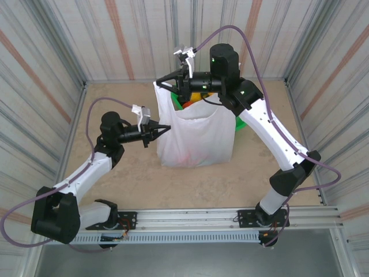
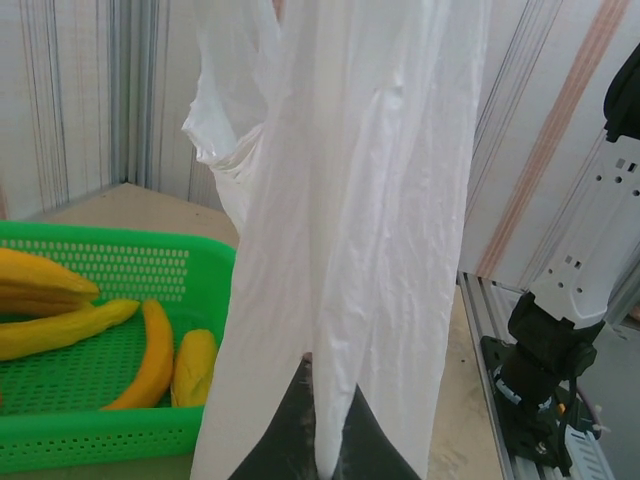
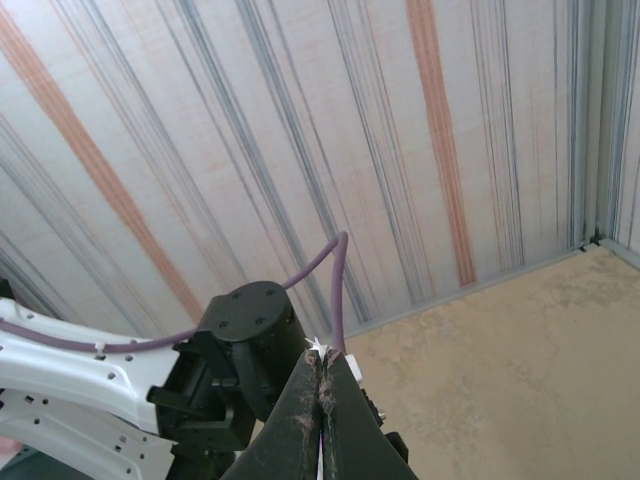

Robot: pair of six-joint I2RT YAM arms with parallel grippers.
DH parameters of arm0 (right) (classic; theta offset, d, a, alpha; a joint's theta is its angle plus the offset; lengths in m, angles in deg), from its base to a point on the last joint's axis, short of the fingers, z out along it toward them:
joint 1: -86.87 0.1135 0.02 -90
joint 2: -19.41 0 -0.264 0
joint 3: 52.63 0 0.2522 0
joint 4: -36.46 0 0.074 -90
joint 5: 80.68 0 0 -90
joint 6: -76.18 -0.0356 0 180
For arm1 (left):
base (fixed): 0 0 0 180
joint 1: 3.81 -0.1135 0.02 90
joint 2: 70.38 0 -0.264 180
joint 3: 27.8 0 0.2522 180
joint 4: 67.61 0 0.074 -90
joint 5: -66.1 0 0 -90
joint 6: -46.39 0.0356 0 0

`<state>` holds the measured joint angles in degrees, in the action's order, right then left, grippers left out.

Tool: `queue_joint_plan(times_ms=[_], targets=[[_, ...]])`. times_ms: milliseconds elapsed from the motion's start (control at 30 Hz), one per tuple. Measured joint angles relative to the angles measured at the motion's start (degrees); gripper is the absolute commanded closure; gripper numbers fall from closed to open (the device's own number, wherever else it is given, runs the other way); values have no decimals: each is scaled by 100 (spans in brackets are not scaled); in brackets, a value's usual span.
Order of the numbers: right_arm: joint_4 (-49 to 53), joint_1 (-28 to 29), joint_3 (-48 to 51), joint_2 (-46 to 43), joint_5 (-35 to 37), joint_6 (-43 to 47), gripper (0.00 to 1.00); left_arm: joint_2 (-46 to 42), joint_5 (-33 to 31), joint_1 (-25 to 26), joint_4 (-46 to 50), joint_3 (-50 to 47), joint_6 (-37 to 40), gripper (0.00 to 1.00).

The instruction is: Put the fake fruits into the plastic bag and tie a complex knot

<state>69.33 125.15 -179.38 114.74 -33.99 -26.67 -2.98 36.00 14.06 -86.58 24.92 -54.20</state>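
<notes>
Hanging crinkly and translucent white, the plastic bag (image 1: 196, 135) is clamped by left gripper (image 1: 166, 128) and right gripper (image 1: 172, 85).

No legible text, label, brand or number; plastic bag (image 1: 196, 141) unprinted

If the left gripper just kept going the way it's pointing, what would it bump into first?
The plastic bag. The left gripper is shut on its white film, so going straight on would likely press into the bag's side.
</notes>
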Motion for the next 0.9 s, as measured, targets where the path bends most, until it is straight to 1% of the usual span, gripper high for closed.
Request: queue_joint_plan(times_ms=[33,67,167,233,367,467,533,667,733,833,900], targets=[[0,-7,-7,0,0,0,100,0,-7,0,-13,-2,2,100],[2,-11,-7,0,0,0,98,0,-17,0,-17,-2,0,100],[26,-57,-31,0,-22,24,77,2,-46,-2,-13,-13,0,100],[74,-149,-170,2,-61,48,66,2,-52,-20,-13,-48,0,100],[166,-529,-527,-96,-177,160,54,0,-57,-114,-15,-72,0,100],[267,-1110,-522,-396,-286,205,43,0,-57,-190,-15,-74,-2,100],[271,-1672,-348,-702,-400,236,37,0,-59,-219,-13,-74,-2,100],[155,-2776,350,-1335,-702,223,28,0,-57,-256,-11,-74,-2,100],[50,-3320,868,-1604,-925,199,23,0,-59,-256,-9,-74,-2,100],[-181,-3945,1427,-1637,-1292,79,19,0,-59,-269,-9,-74,-2,100],[-317,-4214,1602,-1440,-1539,-48,18,0,-59,-291,4,-74,0,100]])
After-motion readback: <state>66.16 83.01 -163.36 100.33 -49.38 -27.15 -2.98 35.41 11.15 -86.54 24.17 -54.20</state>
